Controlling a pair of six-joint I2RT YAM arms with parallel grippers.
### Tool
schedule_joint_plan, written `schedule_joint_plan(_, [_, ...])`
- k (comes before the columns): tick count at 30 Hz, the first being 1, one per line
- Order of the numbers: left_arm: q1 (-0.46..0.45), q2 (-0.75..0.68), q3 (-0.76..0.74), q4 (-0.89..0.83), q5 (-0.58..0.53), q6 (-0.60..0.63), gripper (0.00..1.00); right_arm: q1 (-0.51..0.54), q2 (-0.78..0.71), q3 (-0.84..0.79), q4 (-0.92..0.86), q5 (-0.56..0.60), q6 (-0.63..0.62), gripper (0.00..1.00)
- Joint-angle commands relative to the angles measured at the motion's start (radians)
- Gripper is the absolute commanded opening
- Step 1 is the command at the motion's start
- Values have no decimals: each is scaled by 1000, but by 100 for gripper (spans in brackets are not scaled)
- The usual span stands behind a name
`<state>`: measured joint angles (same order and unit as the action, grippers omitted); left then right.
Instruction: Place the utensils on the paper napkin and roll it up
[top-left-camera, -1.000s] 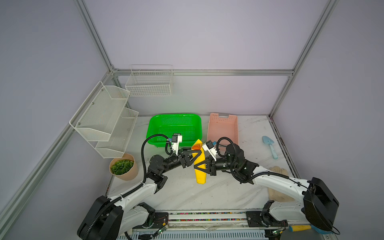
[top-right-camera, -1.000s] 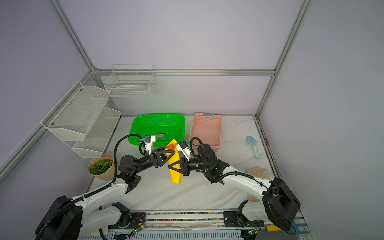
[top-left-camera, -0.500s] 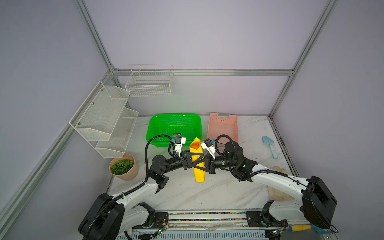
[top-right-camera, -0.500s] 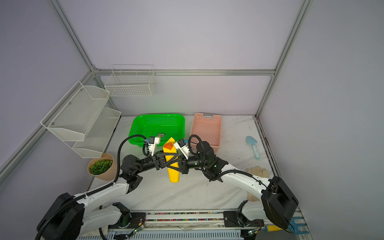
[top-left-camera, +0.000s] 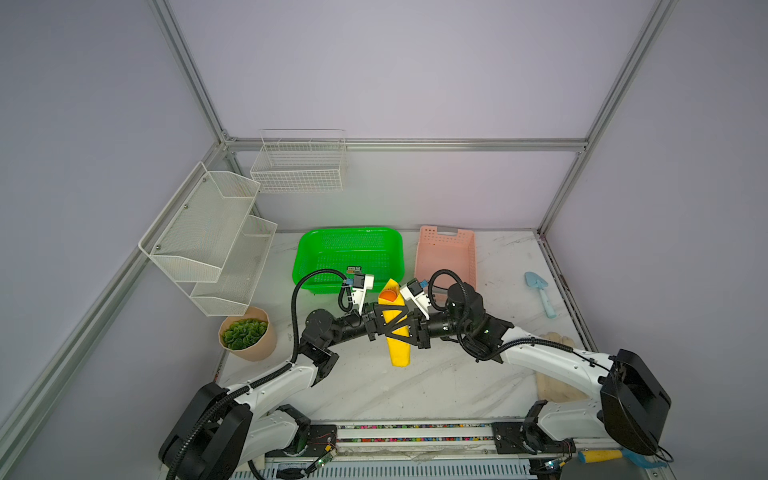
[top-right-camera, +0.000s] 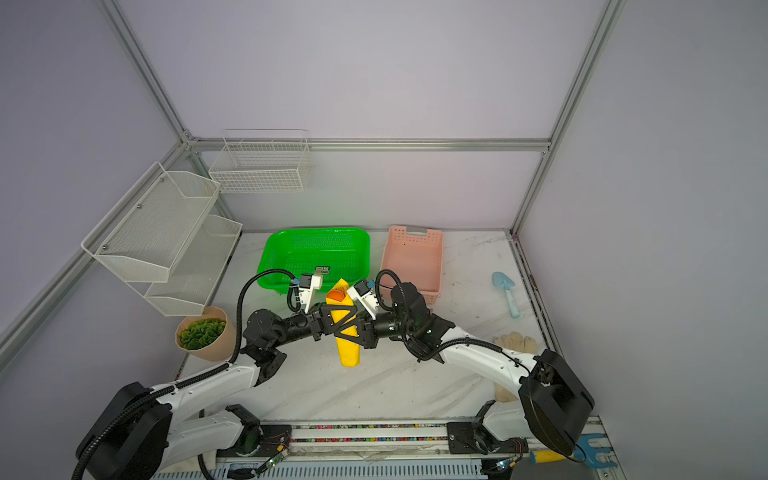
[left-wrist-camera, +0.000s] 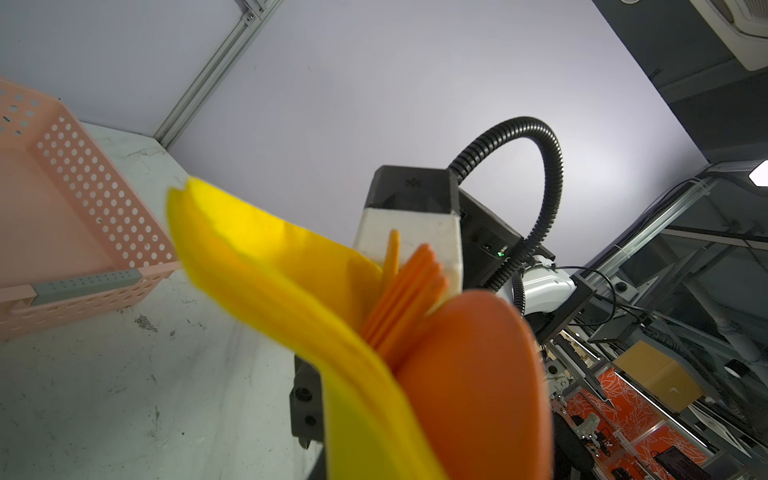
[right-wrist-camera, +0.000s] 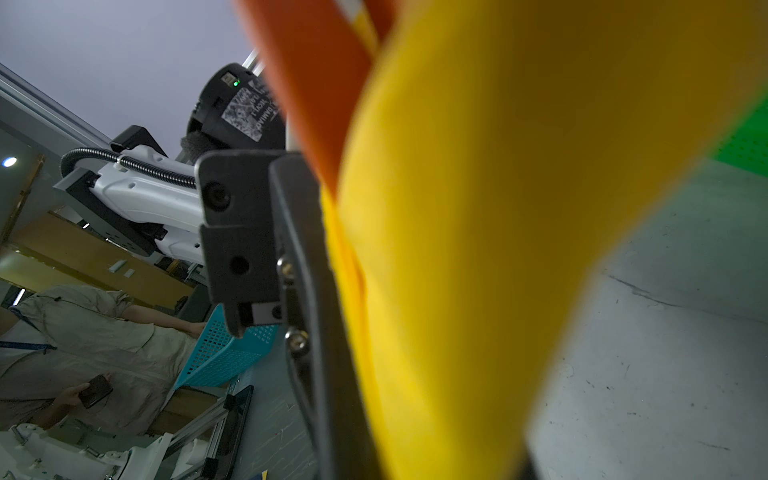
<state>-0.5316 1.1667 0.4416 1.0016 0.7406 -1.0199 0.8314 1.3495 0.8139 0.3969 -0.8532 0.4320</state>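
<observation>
My left end effector (top-left-camera: 379, 323) was clenched on the napkin (top-left-camera: 398, 351) from one side. My right end effector (top-left-camera: 412, 329) was clenched on it from the other, and the two met at its middle. The napkin was rolled into a tube standing tilted over the tabletop (top-left-camera: 436, 386); I could not tell whether its lower end touched. The utensils (top-left-camera: 389, 296) poked out of its upper end, the spoon (left-wrist-camera: 473, 374) beside the fork (left-wrist-camera: 409, 305). Just behind stood a green basket (top-left-camera: 300, 266) and a pink basket (top-left-camera: 420, 257). A trowel (top-left-camera: 540, 291) lay well apart.
</observation>
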Motion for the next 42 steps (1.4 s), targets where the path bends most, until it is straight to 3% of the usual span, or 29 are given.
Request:
schedule_joint_plan(1, [-3,-6,62,-16,-11,38,5,6,-25,19,2,-14,-30,0])
schedule_joint_plan(2, [-2,-4,62,-13,-10,38,4,5,-27,22,-6,-12,-36,3])
schedule_joint_plan(5, [-2,-7,64,-6,-14,40,1,6,-51,28,-47,4,-56,39])
schedule_joint_plan(7, [-2,-11,65,-8,-15,40,1,6,-71,35,-75,10,-68,47])
schedule_joint_plan(9, [-1,-15,68,-9,-15,38,0,4,-92,42,-105,15,-82,49])
schedule_joint_plan(13, [2,-21,70,-5,-25,37,0,4,-90,43,-128,0,-102,47])
schedule_joint_plan(16, [2,-24,73,3,-32,33,0,3,-72,30,-128,-18,-116,40])
schedule_joint_plan(21, [2,-32,80,1,-41,32,0,4,-79,-10,-50,-36,-66,13])
schedule_joint_plan(25, [3,-35,80,6,-49,32,0,4,-74,-33,21,-54,-18,0])
schedule_joint_plan(29, [4,-42,79,6,-52,33,0,4,-76,-57,74,-64,22,0])
schedule_joint_plan(33, [3,-44,81,6,-57,35,0,4,-93,-83,89,-64,39,38])
schedule_joint_plan(35, [4,-43,83,7,-58,37,0,4,-101,-102,107,-70,54,45])
schedule_joint_plan(40, [4,-34,91,22,-58,29,0,4,-108,-129,140,-81,76,43])
schedule_joint_plan(42, [4,-30,90,30,-60,24,0,4,-101,-130,156,-83,85,28])
